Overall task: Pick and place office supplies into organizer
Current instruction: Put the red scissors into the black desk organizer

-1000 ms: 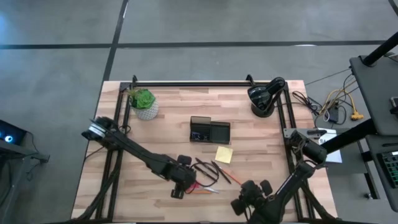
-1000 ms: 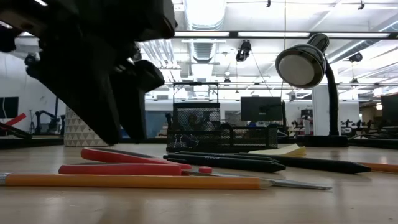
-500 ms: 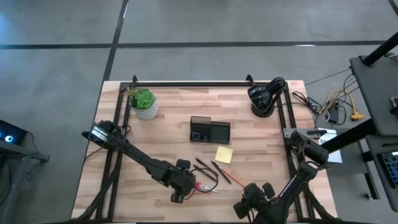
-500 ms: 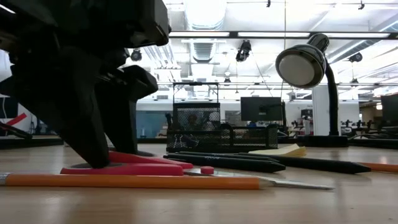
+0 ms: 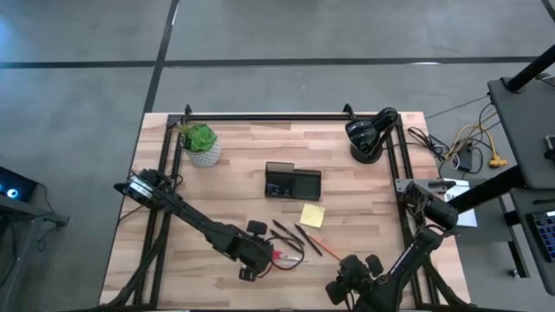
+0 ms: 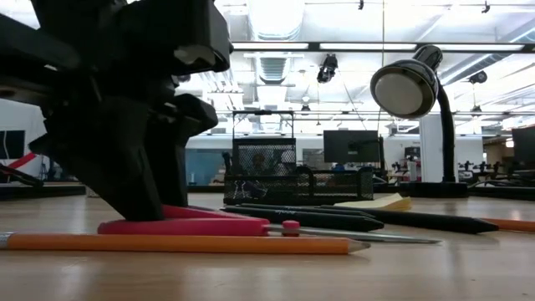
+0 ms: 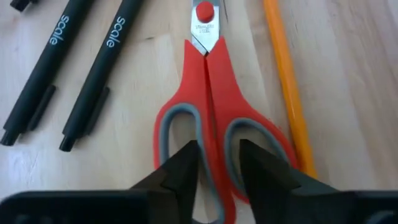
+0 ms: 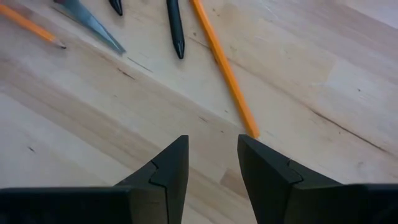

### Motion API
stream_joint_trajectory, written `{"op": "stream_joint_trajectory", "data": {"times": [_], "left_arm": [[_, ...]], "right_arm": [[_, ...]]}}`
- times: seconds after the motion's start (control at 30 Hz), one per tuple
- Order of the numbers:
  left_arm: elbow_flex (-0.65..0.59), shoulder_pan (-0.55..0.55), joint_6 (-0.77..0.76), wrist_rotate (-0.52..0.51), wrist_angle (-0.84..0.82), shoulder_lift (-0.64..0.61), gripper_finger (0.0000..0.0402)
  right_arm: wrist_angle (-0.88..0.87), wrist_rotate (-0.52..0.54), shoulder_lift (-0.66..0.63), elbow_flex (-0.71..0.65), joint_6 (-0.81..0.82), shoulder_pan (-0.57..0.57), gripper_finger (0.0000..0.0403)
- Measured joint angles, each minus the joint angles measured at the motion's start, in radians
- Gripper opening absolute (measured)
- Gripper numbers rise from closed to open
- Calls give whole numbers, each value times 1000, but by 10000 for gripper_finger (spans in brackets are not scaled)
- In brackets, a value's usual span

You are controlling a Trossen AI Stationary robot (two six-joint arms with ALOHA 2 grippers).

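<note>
Two grippers are at the table's near side. The left gripper (image 7: 216,167) is down on the red-handled scissors (image 7: 212,124), its fingers (image 7: 183,168) set in the two handle loops with the joined middle of the handles between them; the jaws stand part-way closed, and whether they truly pinch the handles I cannot tell. The scissors lie flat on the table (image 5: 217,182) with blades shut. An orange pencil (image 7: 287,87) lies just beside one handle, touching or nearly so, and two black pens (image 7: 87,68) lie parallel near the other handle, a strip of bare wood between. In the high view this cluster sits close to the near edge, centre-left.

The right gripper (image 8: 212,163) hovers over bare wood by the near edge, right of centre, its jaws partly open and holding nothing. A second orange pencil (image 8: 224,68) ends just ahead of its fingertips.

The organizer (image 5: 293,182) stands mid-table, well apart from both grippers, with the yellow sticky-note pad (image 5: 312,215) near it on the near side. Open wood spreads between organizer and potted plant (image 5: 201,143) at the far left, and the lamp (image 5: 368,134) holds the far right corner.
</note>
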Motion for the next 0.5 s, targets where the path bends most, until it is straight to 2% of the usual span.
{"op": "stream_joint_trajectory", "data": {"times": [0.2, 0.3, 0.5], "left_arm": [[-2, 1, 66, -9, -10, -6, 26], [8, 2, 82, -32, -44, -11, 26], [85, 3, 216, -204, -292, -49, 9]], "right_arm": [[0, 0, 0, 0, 0, 0, 132], [-1, 0, 0, -1, 0, 0, 132], [-3, 0, 0, -9, 16, 0, 132]]}}
